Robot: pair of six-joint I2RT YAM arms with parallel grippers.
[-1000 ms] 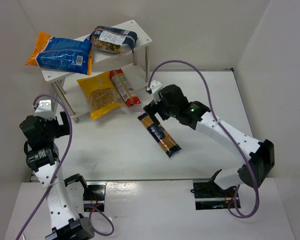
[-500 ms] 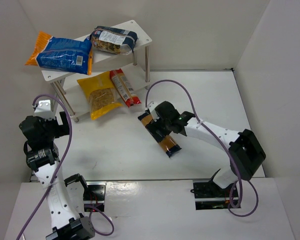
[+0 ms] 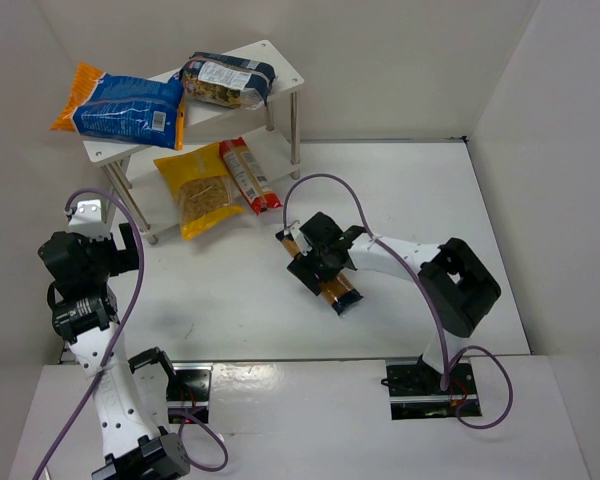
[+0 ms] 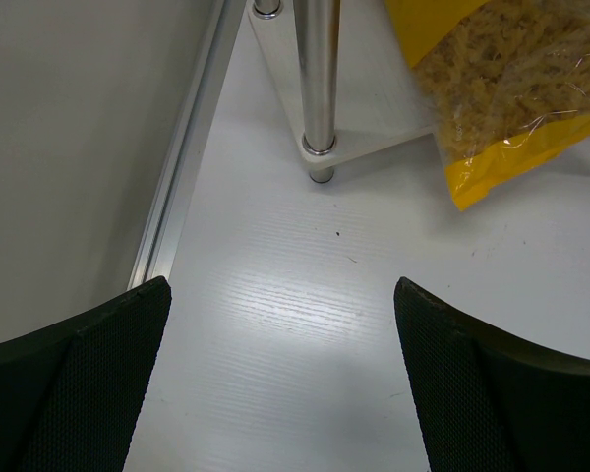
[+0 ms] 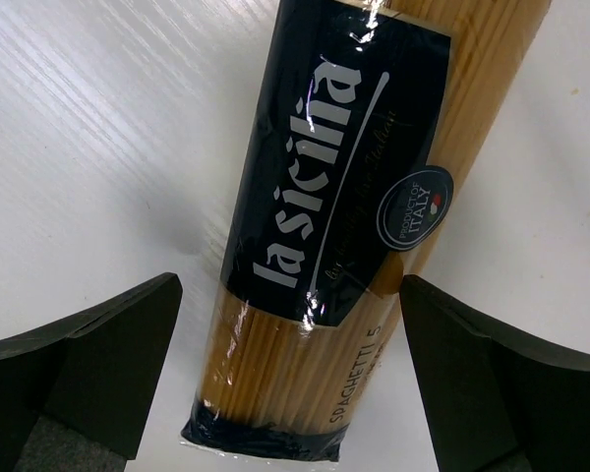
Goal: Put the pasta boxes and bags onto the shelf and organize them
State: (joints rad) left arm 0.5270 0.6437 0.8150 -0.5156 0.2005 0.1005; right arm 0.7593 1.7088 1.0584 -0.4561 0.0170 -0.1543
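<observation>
From above, the right claw [image 3: 317,264] hides the middle of the spaghetti packet [image 3: 341,295]; only its ends toward and away from the shelf [image 3: 285,72] show. The left wrist view crops the yellow bag [image 4: 511,88].

The left gripper [image 4: 280,300] stands wide open near a leg of the shelf [image 4: 320,79]. The yellow bag [image 4: 501,88] overhangs its lower board.

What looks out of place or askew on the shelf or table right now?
The blue-and-orange bag hangs well past the left end of the top board of the shelf. The yellow bag juts off the lower board's front edge. The spaghetti packet lies diagonally on the table, under the open right hand. Nothing looks spilled or torn.
</observation>
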